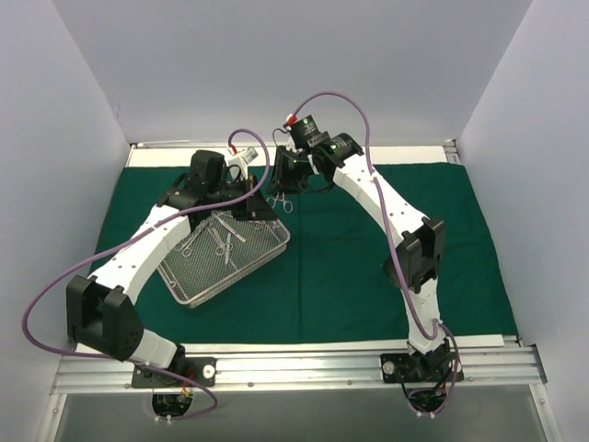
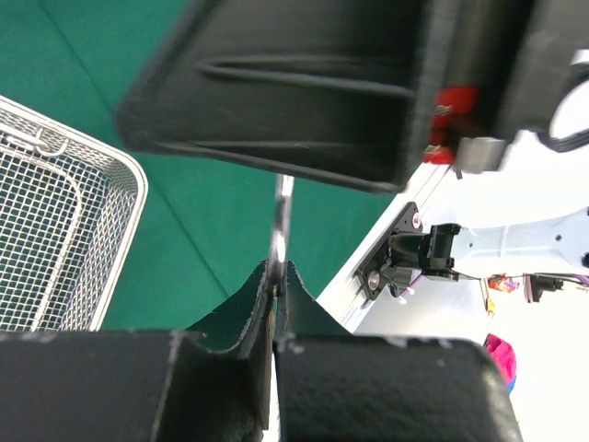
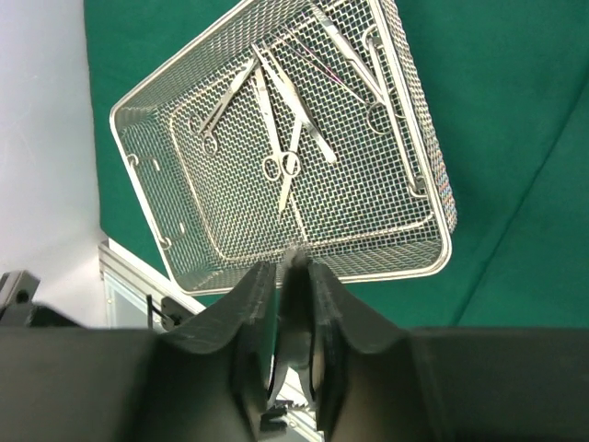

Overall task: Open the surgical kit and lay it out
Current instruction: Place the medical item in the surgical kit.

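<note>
The dark green drape lies spread flat on the table. The silver wire-mesh tray sits on it at left centre, turned at an angle, with several steel scissors and forceps inside. My left gripper hovers at the tray's far corner, shut on a slim steel instrument that runs up towards the other gripper's black body. My right gripper is just right of it, shut on a steel ring-handled instrument above the drape. Whether both hold the same instrument, I cannot tell.
White walls enclose the table on three sides. An aluminium rail carries both arm bases at the near edge; another rail runs along the back. In the left wrist view the tray corner and an arm mount show.
</note>
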{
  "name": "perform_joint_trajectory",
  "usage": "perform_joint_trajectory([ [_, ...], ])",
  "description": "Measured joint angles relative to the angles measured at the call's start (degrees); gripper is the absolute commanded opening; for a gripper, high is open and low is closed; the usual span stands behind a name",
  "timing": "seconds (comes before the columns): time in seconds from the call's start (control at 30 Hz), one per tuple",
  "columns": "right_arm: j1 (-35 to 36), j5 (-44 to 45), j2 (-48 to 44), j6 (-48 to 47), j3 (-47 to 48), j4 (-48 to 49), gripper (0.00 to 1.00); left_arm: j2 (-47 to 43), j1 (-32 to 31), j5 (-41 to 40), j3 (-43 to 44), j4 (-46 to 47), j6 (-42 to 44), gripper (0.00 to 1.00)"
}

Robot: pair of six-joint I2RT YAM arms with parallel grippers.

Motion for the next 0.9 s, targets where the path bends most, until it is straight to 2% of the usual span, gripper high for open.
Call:
perform_joint_trajectory([
  [0.03, 0.02, 0.11, 0.46, 0.02, 0.46, -0.13, 0.08, 0.02, -0.11, -0.07, 0.26, -0.31, 0.2, 0.02],
  [0.13, 0.0, -0.02, 0.98, 0.31, 1.36, -0.46, 0.0, 0.2, -0.26, -0.48, 0.72, -0.66, 0.59, 0.02],
  [0.43, -0.24, 0.24, 1.4, 0.26, 2.38, -1.46, 0.0, 1.33, -0.7, -0.61, 2.36, -2.03, 1.18, 0.04],
  [0.5, -0.31, 0.15, 1.92, 0.04, 2.91, -1.49, 0.0, 1.62, -0.79, -0.79, 2.89, -2.45, 1.79, 0.21],
  [0.57, -0.35, -0.17, 2.29, -0.07, 2.97, -1.49, 0.0, 1.92, -0.83, -1.07, 3.54, -3.19, 2.69, 0.33],
  [0.67, -0.35, -0.94, 2.69, -0.24, 2.97, -1.49, 0.0, 2.05, -0.87, -1.09, 4.28, -3.96, 3.91, 0.42],
  [0.7, -0.35, -1.16, 2.78, -0.33, 2.97, -1.49, 0.0, 2.05, -0.87, -1.05, 4.39, -4.0, 4.02, 0.41],
  [0.73, -0.35, -1.29, 2.82, -0.37, 2.97, -1.49, 0.0, 2.08, -0.87, -1.05, 4.5, -4.02, 4.11, 0.37],
  [0.77, -0.35, -1.49, 2.82, -0.37, 2.97, -1.49, 0.0, 2.1, -0.87, -1.03, 4.5, -3.98, 4.13, 0.3],
  [0.8, -0.35, -1.64, 2.82, -0.42, 2.97, -1.46, 0.0, 2.14, -0.87, -1.01, 4.5, -4.0, 4.17, 0.18],
  [0.9, -0.39, -1.97, 2.82, -0.79, 2.97, -1.46, 0.0, 2.64, -0.81, -0.94, 4.59, -4.13, 4.31, 0.02],
])
